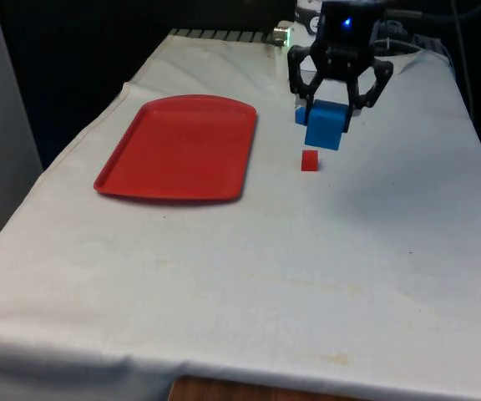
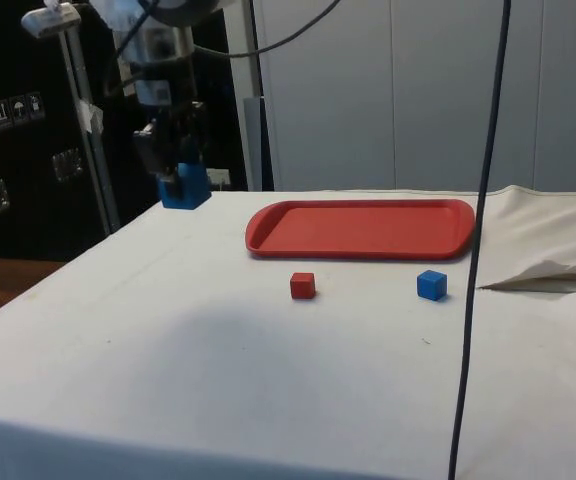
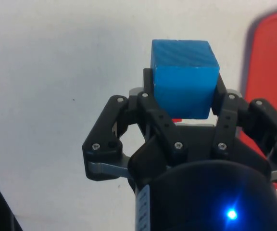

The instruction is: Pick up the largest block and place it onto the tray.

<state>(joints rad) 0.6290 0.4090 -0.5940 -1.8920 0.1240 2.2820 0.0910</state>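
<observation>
— Claw (image 1: 334, 98) from the front: clamped on the large blue block (image 1: 325, 124), lifted clear of the white surface (image 1: 249, 276); small red block (image 1: 309, 160) just below, red tray (image 1: 178, 149) off to the front view's left.

— And from the side?

— Same hold (image 2: 181, 172), big block (image 2: 185, 187) raised well apart from tray (image 2: 363, 228), small red cube (image 2: 303, 285) and small blue cube (image 2: 431, 285). Likely kept high to clear both.

— Wrist?

— Block (image 3: 183, 77) pinched between fingers (image 3: 150, 91), tray edge (image 3: 270, 72) beside; carry across probably next.
</observation>
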